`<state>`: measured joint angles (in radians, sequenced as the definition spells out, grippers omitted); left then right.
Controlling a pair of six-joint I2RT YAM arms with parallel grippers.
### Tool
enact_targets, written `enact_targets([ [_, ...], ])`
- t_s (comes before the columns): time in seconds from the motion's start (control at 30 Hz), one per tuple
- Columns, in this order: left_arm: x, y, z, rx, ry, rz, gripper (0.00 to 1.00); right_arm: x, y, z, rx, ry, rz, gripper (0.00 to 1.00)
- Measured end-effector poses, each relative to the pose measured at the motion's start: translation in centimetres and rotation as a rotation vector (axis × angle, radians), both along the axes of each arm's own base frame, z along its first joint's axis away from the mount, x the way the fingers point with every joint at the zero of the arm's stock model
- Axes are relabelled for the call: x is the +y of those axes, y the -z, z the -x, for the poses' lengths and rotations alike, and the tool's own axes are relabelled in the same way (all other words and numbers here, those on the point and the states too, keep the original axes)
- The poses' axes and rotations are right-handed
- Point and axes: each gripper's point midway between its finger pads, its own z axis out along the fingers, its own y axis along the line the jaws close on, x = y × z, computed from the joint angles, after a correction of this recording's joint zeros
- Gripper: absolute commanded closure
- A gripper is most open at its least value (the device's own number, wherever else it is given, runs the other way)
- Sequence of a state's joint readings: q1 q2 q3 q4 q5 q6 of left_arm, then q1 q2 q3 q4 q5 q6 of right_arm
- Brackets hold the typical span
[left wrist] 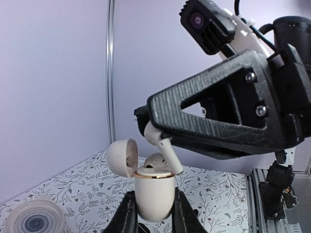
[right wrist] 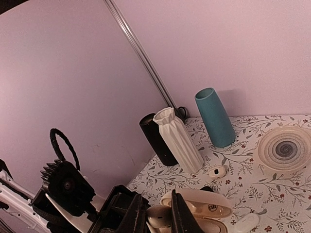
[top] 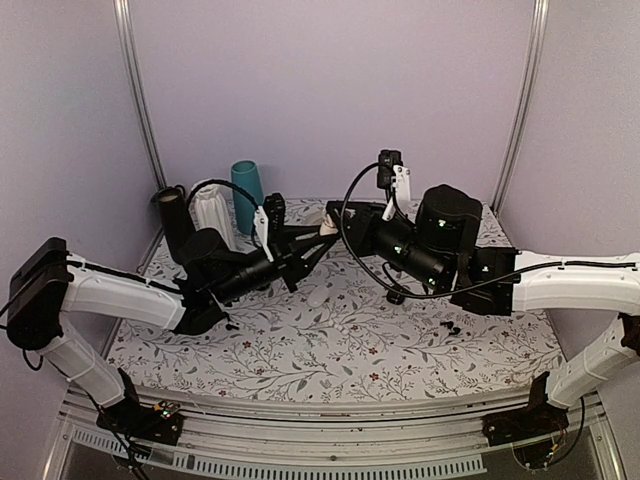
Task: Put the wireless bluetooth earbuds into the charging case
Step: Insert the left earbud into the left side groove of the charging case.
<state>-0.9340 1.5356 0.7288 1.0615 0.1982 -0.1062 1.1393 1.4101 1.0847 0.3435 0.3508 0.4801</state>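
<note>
Left wrist view gives you the relation that matters: the earbud (left wrist: pixel 163 147) hangs just above the open mouth of the case (left wrist: pixel 154 194), and its long axis is tilted, not plumb. Its bulb sits up and to the left, pinched at the tip of the right gripper (left wrist: pixel 145 119). Its stem runs down and to the right, ending at the gold rim on the case's right side. Whether that end is inside a well or resting on the rim, you cannot tell from here.

The right gripper's fingers are narrow, closed on the bulb. The left gripper (left wrist: pixel 153 206) is clamped on the case's lower body, one finger on each side. It holds the case upright off the table, with the lid (left wrist: pixel 121 156) swung back to the left.

A second earbud (left wrist: pixel 155 161) is already seated toward the left of the mouth, so the free well is most likely the one under the stem. The right arm must act; the left only steadies. You probably need to bring the stem nearer upright, then lower it along that axis. Pushing down at the present slant could jam it on the rim or lever the case in the left fingers.
</note>
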Motion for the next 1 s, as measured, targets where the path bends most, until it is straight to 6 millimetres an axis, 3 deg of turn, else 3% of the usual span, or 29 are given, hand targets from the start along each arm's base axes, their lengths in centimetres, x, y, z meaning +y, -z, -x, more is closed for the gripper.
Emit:
enact_targets([
  [1.0,-0.02,-0.57,0.99,0.007,0.051,0.0,1.0,0.1,0.03,-0.03,-0.02,0.002,-0.022,0.83],
])
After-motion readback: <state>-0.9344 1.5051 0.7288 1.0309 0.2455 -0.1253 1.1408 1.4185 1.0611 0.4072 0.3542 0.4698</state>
